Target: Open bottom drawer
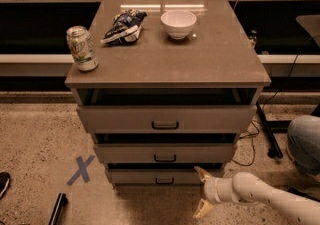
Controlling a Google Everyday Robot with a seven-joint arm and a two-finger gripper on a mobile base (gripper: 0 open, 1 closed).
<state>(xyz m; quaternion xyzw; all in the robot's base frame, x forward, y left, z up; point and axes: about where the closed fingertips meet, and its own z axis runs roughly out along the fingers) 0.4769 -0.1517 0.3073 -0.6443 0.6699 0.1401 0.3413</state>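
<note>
Finds the gripper [202, 192] low at the near right, just above the floor [40, 134], spread wide and holding nothing. Places its upper finger in front of the right part of the bottom drawer [135, 176], right of the small dark handle [164, 181] and apart from it; cannot tell whether it touches the front. Sets that drawer lowest, under the middle drawer [125, 153] and the top drawer [115, 119]. Puts on the cabinet top [210, 64] a can [82, 48] at the near left, with a chip bag [122, 26] and a white bowl [178, 23] farther back. Marks a blue tape X [80, 170] on the floor to the left.
</note>
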